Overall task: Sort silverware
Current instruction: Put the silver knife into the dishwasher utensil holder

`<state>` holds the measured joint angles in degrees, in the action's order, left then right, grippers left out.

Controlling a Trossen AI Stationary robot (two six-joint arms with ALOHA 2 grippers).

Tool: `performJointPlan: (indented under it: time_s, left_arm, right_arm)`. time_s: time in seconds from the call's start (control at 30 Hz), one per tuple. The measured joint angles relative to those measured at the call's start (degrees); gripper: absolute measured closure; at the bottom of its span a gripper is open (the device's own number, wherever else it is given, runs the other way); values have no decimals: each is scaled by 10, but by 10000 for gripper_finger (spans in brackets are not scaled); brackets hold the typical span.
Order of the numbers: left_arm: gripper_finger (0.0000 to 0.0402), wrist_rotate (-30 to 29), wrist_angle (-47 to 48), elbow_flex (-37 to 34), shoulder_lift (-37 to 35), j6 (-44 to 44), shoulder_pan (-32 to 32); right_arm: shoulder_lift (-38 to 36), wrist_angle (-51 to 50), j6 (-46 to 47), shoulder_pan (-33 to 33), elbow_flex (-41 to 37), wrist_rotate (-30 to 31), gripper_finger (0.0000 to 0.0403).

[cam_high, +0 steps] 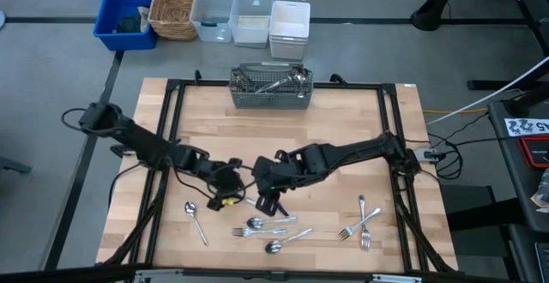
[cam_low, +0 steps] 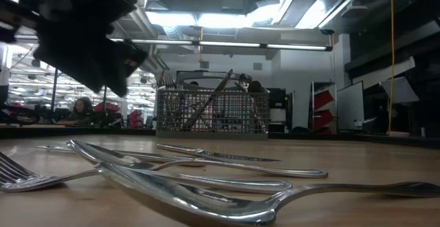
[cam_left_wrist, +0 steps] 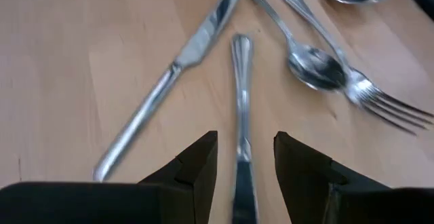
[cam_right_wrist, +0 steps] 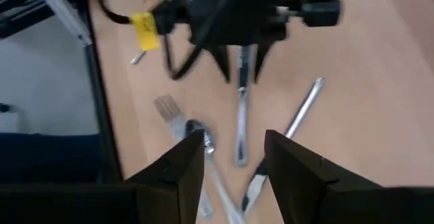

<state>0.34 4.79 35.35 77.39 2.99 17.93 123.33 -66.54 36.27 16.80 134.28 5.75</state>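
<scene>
The left gripper (cam_left_wrist: 244,163) stands open, its fingers above a knife (cam_left_wrist: 241,102) lying flat on the table (cam_left_wrist: 68,61). Close squarely on the handle and lift it straight, clear of the neighbouring spoon (cam_left_wrist: 313,66). The right gripper (cam_right_wrist: 234,159) hovers open nearby.

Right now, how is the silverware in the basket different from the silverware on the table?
The silverware in the grey basket stands bunched and leaning; the silverware on the table lies flat and spread out. The basket pieces sit at the far edge, the table pieces near the front. Both are shiny silver metal.
</scene>
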Motion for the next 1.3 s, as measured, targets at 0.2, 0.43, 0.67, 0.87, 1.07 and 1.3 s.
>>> performJointPlan:
  time_s: [0.2,0.43,0.67,0.87,1.07,1.3]
  left_arm:
    - [270,-6,-83,0,73,0,10]
    - [270,-7,-84,0,138,0,9]
    - [272,-12,-87,2,168,1,9]
    - [326,-23,-72,2,172,32,9]
    - [381,-23,-68,2,172,32,9]
    - [368,-22,-67,1,166,29,9]
  right_arm:
    - [0,0,20,13,0,-30,247]
    - [-2,0,27,17,0,-45,247]
    - [-2,0,25,16,0,-45,247]
    - [-2,0,25,16,0,-45,247]
    - [-3,0,24,16,0,-45,247]
    - [-3,0,24,16,0,-45,247]
